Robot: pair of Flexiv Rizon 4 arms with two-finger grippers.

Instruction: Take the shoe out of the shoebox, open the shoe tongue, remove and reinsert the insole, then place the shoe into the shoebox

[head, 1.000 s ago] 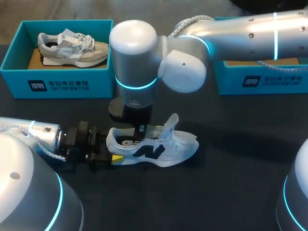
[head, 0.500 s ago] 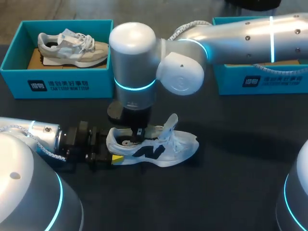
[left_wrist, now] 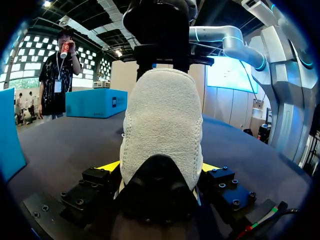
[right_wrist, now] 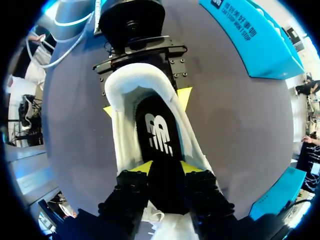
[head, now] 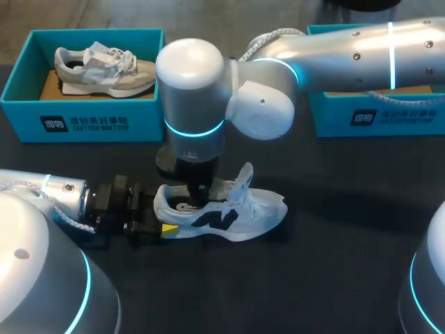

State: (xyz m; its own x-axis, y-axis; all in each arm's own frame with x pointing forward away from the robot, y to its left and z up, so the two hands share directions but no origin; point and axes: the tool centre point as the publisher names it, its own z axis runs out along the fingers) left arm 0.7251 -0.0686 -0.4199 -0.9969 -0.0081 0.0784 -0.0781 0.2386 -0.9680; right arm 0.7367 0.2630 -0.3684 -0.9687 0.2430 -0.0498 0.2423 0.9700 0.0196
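"What's closest to us?"

"The left arm (head: 49,198), lying low along the dark table (head: 334,264). The left gripper (left_wrist: 160,170) has the white shoe (left_wrist: 162,120) by the heel. Its yellow tips press in from both sides, so the jaws stand only as wide as the heel."

"And the shoe itself, where is it?"

"On its sole on the table, out of any box, with the toe pointing away from that gripper. The dark logo on its side faces us. The tongue (head: 243,179) stands up and leans toward the toe, which leaves the mouth of the shoe wide open."

"What about the other arm?"

"The right arm (head: 334,56) comes in from the far right and turns straight down over the shoe. The right gripper (right_wrist: 165,167) is inside the opening. The black insole (right_wrist: 157,130) lies in the shoe and runs up between the two yellow fingertips (right_wrist: 142,167). They're a little apart and opening, so it isn't pinched."

"Anything behind them?"

"At the far edge, well apart from all this, an open teal box (head: 83,122) has a grey shoe (head: 104,62) sitting on its sole in it. A second teal box (head: 389,115) sits across from it. The right arm covers most of that one, so I can't tell what's in it."
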